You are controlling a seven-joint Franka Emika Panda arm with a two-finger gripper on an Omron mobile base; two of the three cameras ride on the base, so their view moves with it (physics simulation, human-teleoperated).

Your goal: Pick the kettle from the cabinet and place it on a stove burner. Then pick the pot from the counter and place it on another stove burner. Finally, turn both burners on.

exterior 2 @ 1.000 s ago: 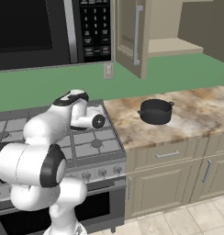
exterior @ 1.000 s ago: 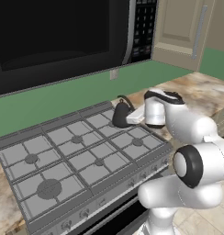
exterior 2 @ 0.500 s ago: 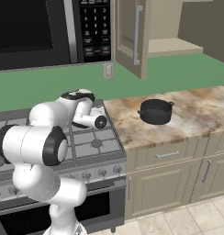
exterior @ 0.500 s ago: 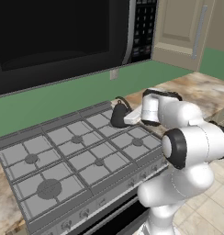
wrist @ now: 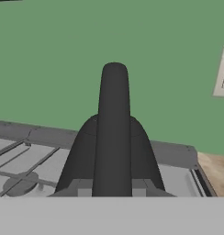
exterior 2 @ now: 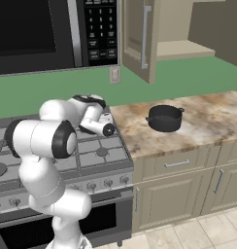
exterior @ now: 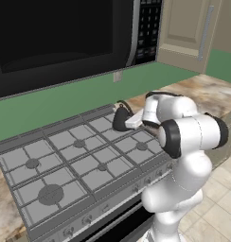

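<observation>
Gripper (wrist: 114, 195) pinching small black cone-shaped kettle (exterior: 121, 119) by its handle over silver gas range (exterior: 84, 158); off-centre release risks tipping.

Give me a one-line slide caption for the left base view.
Claw at the kettle on the stove's rear right grate, microwave overhead.

The kettle (wrist: 114, 137) looks matt black and smooth. Beside the range, the counter (exterior 2: 208, 116) is polished marbled stone, and the pot (exterior 2: 164, 118) on it is dull dark metal. The cabinet (exterior 2: 140, 34) above is satin beige wood.
</observation>
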